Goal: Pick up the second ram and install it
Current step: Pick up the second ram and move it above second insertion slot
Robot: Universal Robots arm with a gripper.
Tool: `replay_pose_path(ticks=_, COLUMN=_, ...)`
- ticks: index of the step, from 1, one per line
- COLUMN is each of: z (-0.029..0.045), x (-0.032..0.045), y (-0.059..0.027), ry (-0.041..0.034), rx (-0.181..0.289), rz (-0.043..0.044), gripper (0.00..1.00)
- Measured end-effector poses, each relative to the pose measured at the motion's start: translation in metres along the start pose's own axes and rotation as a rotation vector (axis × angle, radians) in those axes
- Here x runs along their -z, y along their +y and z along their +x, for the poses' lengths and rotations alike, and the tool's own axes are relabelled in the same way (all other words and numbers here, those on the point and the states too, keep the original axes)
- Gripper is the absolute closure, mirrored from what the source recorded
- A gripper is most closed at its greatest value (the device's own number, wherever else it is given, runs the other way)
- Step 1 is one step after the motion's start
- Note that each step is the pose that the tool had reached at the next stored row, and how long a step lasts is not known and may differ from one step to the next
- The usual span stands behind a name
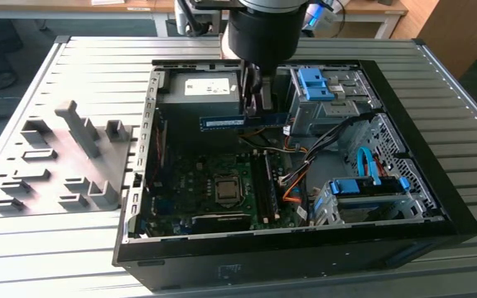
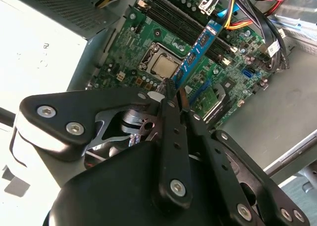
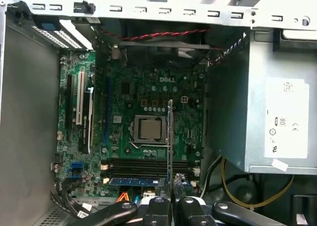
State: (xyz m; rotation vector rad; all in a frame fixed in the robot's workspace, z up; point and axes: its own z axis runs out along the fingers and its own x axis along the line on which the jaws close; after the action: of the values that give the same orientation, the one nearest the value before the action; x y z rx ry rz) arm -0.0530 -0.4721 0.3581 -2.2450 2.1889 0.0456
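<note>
My gripper point(image 1: 252, 107) is shut on the second ram point(image 1: 243, 121), a long blue-green stick held level and on edge above the open computer case point(image 1: 421, 167). In the second wrist view the ram point(image 2: 198, 50) reaches out from the gripper point(image 2: 174, 91) over the motherboard point(image 2: 233, 82). In the first wrist view the ram point(image 3: 170, 137) appears edge-on, a thin line rising from the gripper point(image 3: 171, 200) beside the CPU socket point(image 3: 147, 128). It hangs clear of the black memory slots point(image 3: 148, 165). Another stick point(image 3: 136, 181) with a blue label sits in one slot.
A grey power supply point(image 1: 201, 90) fills the case's far corner. Blue-tabbed drive cages point(image 1: 315, 84) point(image 1: 363, 186) and loose cables point(image 1: 292, 183) crowd the exterior view's right side. A grey moulded fixture point(image 1: 56, 161) lies on the slatted table, left of the case.
</note>
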Motion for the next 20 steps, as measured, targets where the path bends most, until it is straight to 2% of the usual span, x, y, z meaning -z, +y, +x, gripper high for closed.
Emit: replay_pose_path(ticks=20, z=0.0016, x=-0.0123, y=-0.0127, ry=0.0, rx=0.0, rz=0.0, gripper=0.86)
